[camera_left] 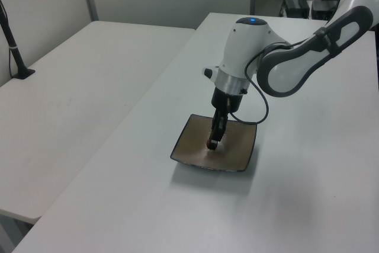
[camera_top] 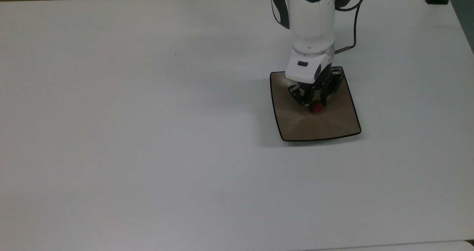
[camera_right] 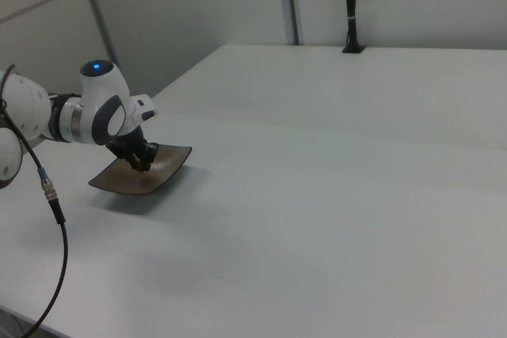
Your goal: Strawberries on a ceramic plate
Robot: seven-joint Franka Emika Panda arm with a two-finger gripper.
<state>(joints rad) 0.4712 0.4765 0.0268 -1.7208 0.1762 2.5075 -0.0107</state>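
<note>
Top view gives the clearest reading of progress: the gripper (camera_top: 315, 104) stands low over the plate (camera_top: 292, 127), and the strawberry (camera_top: 316, 109) sits red between its fingertips, near the middle of the plate. The fingers are closed on the fruit. I judge the carrying part as done, because the berry is already above the brown surface and well inside the rim. What is left is to let it go and to lift the arm away. Whether the berry already touches the plate I cannot tell from above.

Left view helps with this point. It shows the gripper (camera_left: 212, 141) from the side, tilted a little, with its tip near the plate (camera_left: 186, 152) surface; the strawberry (camera_left: 210, 144) is a small red spot at the tip. It seems still a little above the plate, so the release would be a short drop.

Right view shows the plate (camera_right: 107, 182) from a low angle, with its upturned corner, which the top view flattens. The gripper (camera_right: 142, 165) there is dark and partly behind the white wrist, and I cannot make out the berry beneath it. The table (camera_top: 148, 132) around the gripper is plain white.
</note>
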